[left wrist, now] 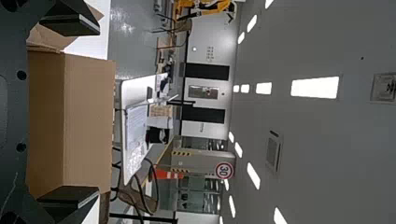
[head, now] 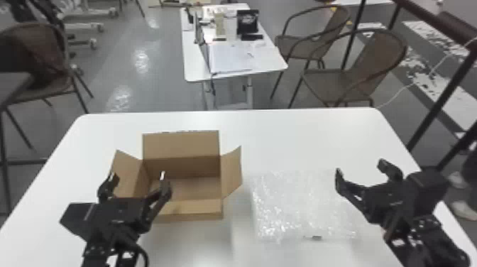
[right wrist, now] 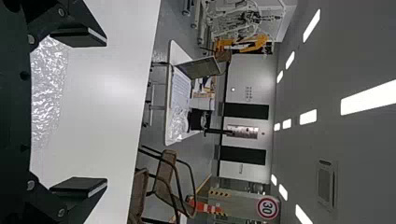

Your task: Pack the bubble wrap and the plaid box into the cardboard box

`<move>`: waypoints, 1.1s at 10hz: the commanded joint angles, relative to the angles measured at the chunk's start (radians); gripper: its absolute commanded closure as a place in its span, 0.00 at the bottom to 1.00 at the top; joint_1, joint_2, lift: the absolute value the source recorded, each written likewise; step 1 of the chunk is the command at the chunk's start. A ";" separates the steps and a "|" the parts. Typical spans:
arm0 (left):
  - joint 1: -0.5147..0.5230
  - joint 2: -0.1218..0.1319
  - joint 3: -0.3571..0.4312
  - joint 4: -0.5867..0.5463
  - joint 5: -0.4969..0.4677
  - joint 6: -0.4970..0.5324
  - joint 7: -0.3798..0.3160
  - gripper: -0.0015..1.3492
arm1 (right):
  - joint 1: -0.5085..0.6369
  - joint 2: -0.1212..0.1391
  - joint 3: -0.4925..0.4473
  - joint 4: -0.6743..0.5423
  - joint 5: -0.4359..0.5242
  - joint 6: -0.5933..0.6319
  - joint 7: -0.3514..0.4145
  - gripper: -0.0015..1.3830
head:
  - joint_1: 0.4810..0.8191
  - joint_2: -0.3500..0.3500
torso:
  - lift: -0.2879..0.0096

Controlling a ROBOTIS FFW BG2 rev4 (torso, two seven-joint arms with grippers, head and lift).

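My left gripper (head: 136, 175) stands open over the near left part of the cardboard box (head: 184, 209), whose flaps are spread. The box interior that shows holds nothing. In the left wrist view the cardboard box (left wrist: 88, 121) lies beyond my open left gripper (left wrist: 70, 112). The bubble wrap (head: 301, 206) is flat on the table, right of the box. My right gripper (head: 360, 168) is open above the table beside the wrap's right side. In the right wrist view the bubble wrap (right wrist: 46, 88) shows past my right gripper (right wrist: 78, 112), between its separated fingers.
The white table (head: 294, 138) carries the box and wrap. Behind it stand a second table (head: 269, 58) with papers and dark items, and brown chairs (head: 358, 71) at the right. A dark metal railing (head: 440, 99) runs past the right edge.
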 commanded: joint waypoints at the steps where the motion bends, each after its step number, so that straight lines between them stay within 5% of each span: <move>1: 0.000 -0.003 0.002 0.001 0.030 0.024 0.000 0.08 | 0.000 0.001 0.000 0.000 0.000 -0.003 0.000 0.16 | 0.63 0.55 | 0.75; 7: -0.003 0.000 0.006 0.013 0.047 0.010 0.000 0.08 | 0.000 0.001 0.000 0.002 -0.006 -0.013 -0.005 0.16 | 0.63 0.56 | 0.75; 11: -0.013 0.002 0.103 0.017 0.075 0.051 -0.018 0.08 | 0.000 0.001 0.000 0.003 -0.011 -0.015 -0.005 0.16 | 0.63 0.59 | 0.75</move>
